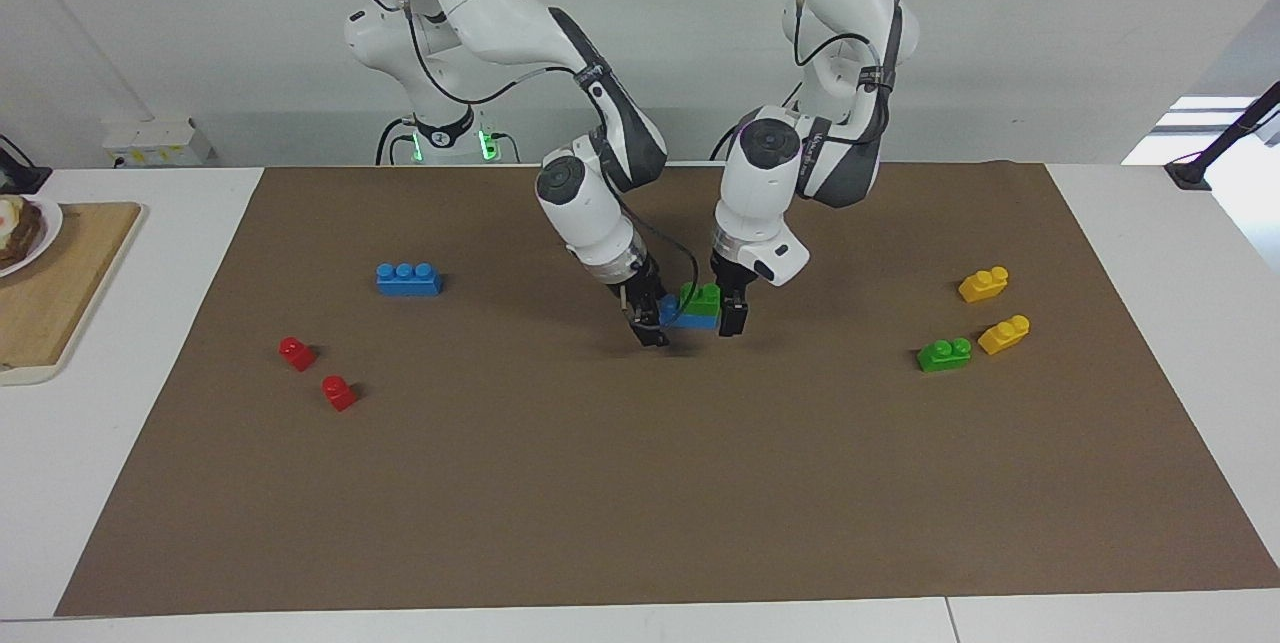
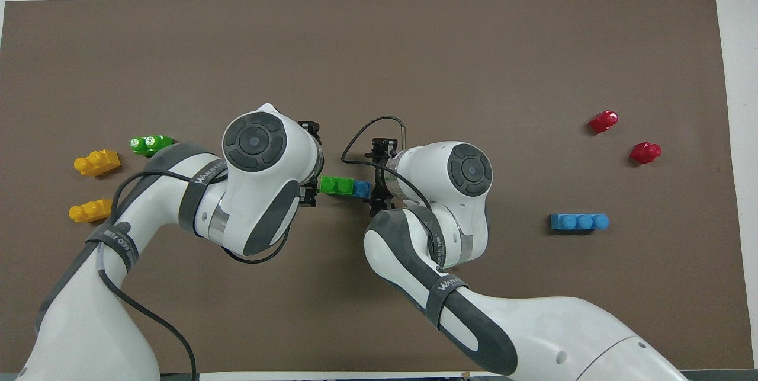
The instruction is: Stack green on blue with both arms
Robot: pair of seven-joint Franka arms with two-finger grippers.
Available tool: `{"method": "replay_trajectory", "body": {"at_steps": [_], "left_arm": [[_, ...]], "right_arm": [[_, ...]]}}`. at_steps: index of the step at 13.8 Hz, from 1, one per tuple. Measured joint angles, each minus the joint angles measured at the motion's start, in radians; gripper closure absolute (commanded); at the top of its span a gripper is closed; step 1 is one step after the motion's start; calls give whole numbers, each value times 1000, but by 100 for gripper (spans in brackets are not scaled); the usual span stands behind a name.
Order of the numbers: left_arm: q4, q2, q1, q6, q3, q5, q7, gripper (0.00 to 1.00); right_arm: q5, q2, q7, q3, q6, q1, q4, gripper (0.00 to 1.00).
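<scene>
At the middle of the brown mat (image 1: 640, 483), a green brick (image 1: 701, 298) sits stacked on a blue brick (image 1: 690, 317), covering the end toward the left arm's side; one blue stud stays bare at the end toward the right arm. The stack rests on the mat, and neither tool grips it. The left gripper (image 1: 729, 308) hangs just beside the stack's end toward the left arm's side, its fingers spread and holding nothing. The right gripper (image 1: 648, 321) hangs just beside the stack's other end, its fingers likewise spread and holding nothing. Whether either fingertip touches the bricks cannot be told. In the overhead view the stack (image 2: 345, 186) shows plainly in the gap between the two wrists. A second blue brick (image 1: 409, 279) lies on the mat toward the right arm's end of the table, well apart from the stack. Two red bricks (image 1: 297, 353) (image 1: 339, 392) lie farther from the robots than that blue brick, near each other. Toward the left arm's end lie a second green brick (image 1: 944, 354) and two yellow bricks (image 1: 983, 284) (image 1: 1004, 334), the green one just beside the yellow one farther from the robots. A wooden board (image 1: 45, 303) rests on the white table (image 1: 1180, 263) off the mat at the right arm's end, with a plate (image 1: 38, 228) at its corner nearer to the robots.
</scene>
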Motion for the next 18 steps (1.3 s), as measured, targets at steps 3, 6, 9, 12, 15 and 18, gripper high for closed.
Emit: {"method": "replay_trajectory", "body": {"at_steps": [3, 6, 9, 12, 15, 18], "left_arm": [[80, -11, 49, -106, 1, 1, 59, 0], [117, -55, 113, -220, 3, 1, 166, 0], [118, -119, 191, -351, 6, 2, 311, 0], [117, -180, 309, -412, 6, 3, 494, 0], [117, -226, 436, -448, 10, 3, 691, 0], [116, -243, 502, -462, 10, 3, 962, 0]], "right_arm": [[0, -38, -8, -1, -99, -57, 24, 0], [0, -111, -40, -4, -234, -149, 30, 0], [-1, -182, -154, -8, -331, -242, 45, 0], [-36, -213, -350, -12, -414, -318, 91, 0], [-165, -215, -544, -13, -487, -375, 159, 0], [-258, -223, -818, -13, -543, -420, 201, 0]]}}
